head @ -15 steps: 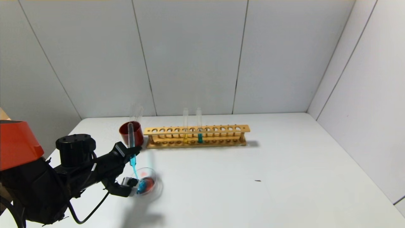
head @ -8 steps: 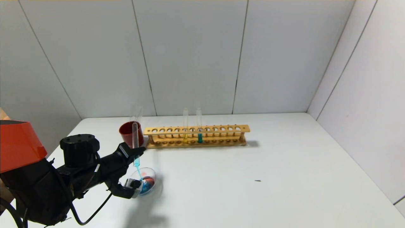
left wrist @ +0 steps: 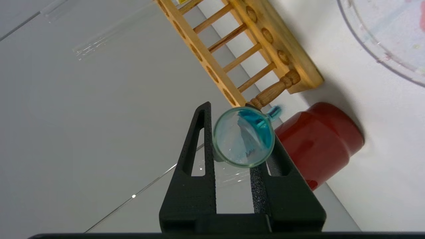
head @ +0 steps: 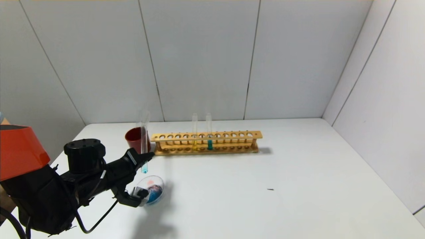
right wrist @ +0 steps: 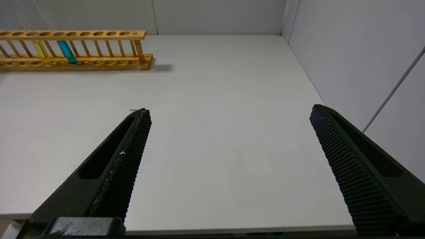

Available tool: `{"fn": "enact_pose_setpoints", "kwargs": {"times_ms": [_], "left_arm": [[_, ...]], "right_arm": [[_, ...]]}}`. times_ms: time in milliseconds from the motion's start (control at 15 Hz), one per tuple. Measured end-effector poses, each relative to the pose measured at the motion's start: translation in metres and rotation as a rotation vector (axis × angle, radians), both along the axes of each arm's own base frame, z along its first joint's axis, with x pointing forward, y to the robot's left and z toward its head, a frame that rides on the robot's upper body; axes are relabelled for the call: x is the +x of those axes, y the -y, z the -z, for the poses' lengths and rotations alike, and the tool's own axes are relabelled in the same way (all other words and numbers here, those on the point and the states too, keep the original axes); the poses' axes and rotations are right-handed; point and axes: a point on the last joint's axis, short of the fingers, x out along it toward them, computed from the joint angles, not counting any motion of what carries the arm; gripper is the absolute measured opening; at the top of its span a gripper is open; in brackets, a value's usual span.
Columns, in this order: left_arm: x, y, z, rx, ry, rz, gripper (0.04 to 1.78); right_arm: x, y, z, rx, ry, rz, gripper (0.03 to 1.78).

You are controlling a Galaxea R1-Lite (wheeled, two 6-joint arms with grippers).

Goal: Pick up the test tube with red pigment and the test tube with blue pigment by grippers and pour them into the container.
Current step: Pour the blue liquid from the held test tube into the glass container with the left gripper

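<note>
The test tube with blue pigment (head: 143, 146) is pinched by the left end effector (head: 146, 158) at the lower left of the head view. A second ago the tube was tipped mouth-down and a thin blue stream ran into the container (head: 151, 190). Now the stream has stopped, and the tube has barely moved. It hangs almost straight up and down, with a little blue left at its lower end, above the far edge of the container and apart from it.

Blue and red colour are seen together in the container, so both pours look nearly done. What is likely left is for the tube to be put away.

In the left wrist view the tube's round mouth (left wrist: 244, 136) is held tight between the two black fingers (left wrist: 196, 156).

Just behind the tube stands a dark red cup (head: 134, 138). Beside it, at the middle of the frame, is a long wooden rack (head: 206, 142) with a yellow tube (head: 194, 132) and another blue tube (head: 209, 132). The cup and the rack's end are close, so the tube could be bumped against them if it is swung that way.

The right end effector (right wrist: 229, 159) is spread wide and holds nothing. It is parked over the bare tabletop (right wrist: 215, 99), seen only in its own wrist view.
</note>
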Motion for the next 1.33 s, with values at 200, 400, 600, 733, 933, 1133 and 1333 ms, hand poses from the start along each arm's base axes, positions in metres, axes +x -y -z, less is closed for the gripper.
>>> {"fn": "enact_pose_setpoints", "kwargs": {"times_ms": [200, 400, 600, 733, 933, 1133, 1333], "left_arm": [[0.002, 0.002, -0.007, 0.04, 0.091, 0.027, 0.33], [-0.001, 0.006, -0.011, 0.043, 0.123, 0.041, 0.33], [-0.003, 0.008, -0.015, 0.08, 0.163, 0.087, 0.33], [-0.005, 0.009, -0.019, 0.101, 0.201, 0.098, 0.33], [-0.016, 0.007, -0.028, 0.148, 0.304, 0.103, 0.33], [-0.03, 0.004, -0.026, 0.201, 0.317, 0.106, 0.33], [-0.032, 0.006, -0.028, 0.22, 0.34, 0.117, 0.33]], "right_arm": [[0.0, 0.0, 0.0, 0.0, 0.0, 0.0, 1.75], [0.0, 0.0, 0.0, 0.0, 0.0, 0.0, 1.75], [0.0, 0.0, 0.0, 0.0, 0.0, 0.0, 1.75], [0.0, 0.0, 0.0, 0.0, 0.0, 0.0, 1.75], [0.0, 0.0, 0.0, 0.0, 0.0, 0.0, 1.75], [0.0, 0.0, 0.0, 0.0, 0.0, 0.0, 1.75], [0.0, 0.0, 0.0, 0.0, 0.0, 0.0, 1.75]]}}
